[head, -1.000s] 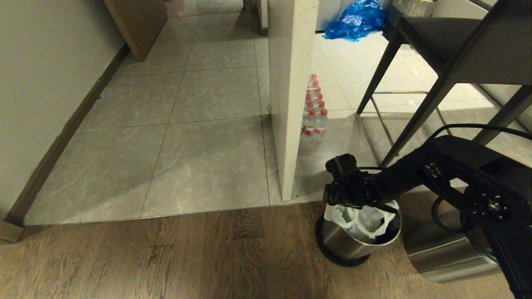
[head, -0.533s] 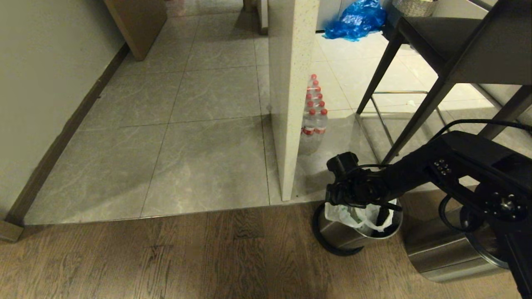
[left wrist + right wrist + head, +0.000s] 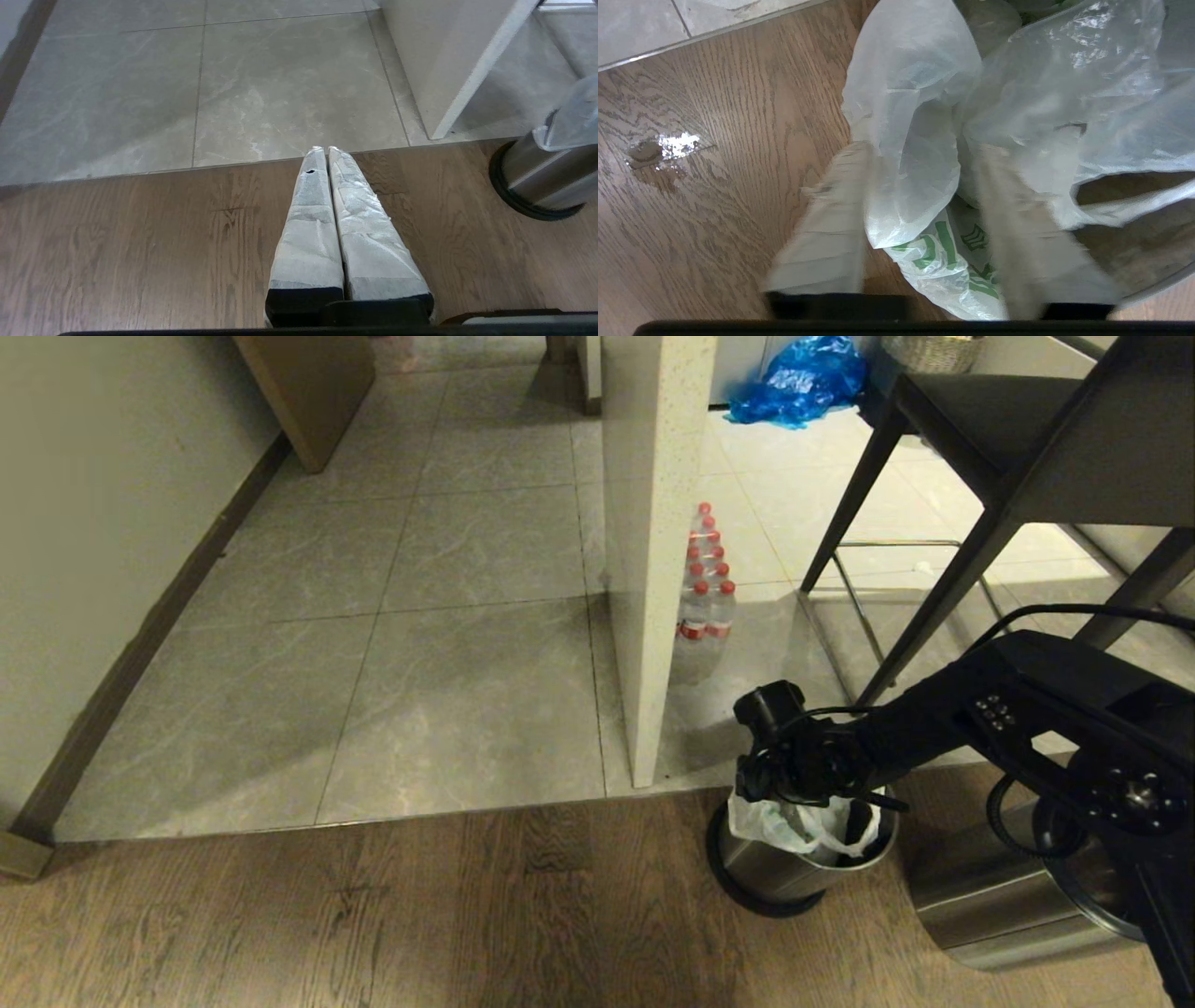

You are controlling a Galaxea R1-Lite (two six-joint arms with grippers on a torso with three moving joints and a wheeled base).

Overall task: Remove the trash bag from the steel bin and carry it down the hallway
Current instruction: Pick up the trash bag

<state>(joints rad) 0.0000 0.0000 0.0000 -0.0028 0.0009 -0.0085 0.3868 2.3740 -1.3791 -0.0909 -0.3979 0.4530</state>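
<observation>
The right arm is reaching in from the robot's right side, its dark forearm sloping down and across toward the bin (image 3: 794, 873), with the wrist bent so that the right gripper (image 3: 789, 793) is pointing down at the bin's mouth. In the right wrist view the right gripper (image 3: 924, 196) is standing with its two pale padded fingers (image 3: 831, 233) spread apart, and a fold of the bag (image 3: 915, 140) is hanging in the gap between them; the fingers are blurred, and they are not pinched together on the plastic. The bag (image 3: 794, 821) is sitting in the bin, its crinkled whitish top bunched up above the steel rim on the side nearest the pillar (image 3: 653, 551), green printing showing low on it in the right wrist view. The bin is standing on the wood floor (image 3: 373, 915), just beside the edge where the grey tiles (image 3: 448, 691) begin, and near the foot of the pillar. A larger steel bin (image 3: 999, 905) is standing just beside it, on the side away from the pillar. The left gripper (image 3: 327, 163) is hovering over the wood floor well apart from the bin (image 3: 537, 182), its two wrapped fingers (image 3: 308, 233) pressed together along their length with nothing between them.
</observation>
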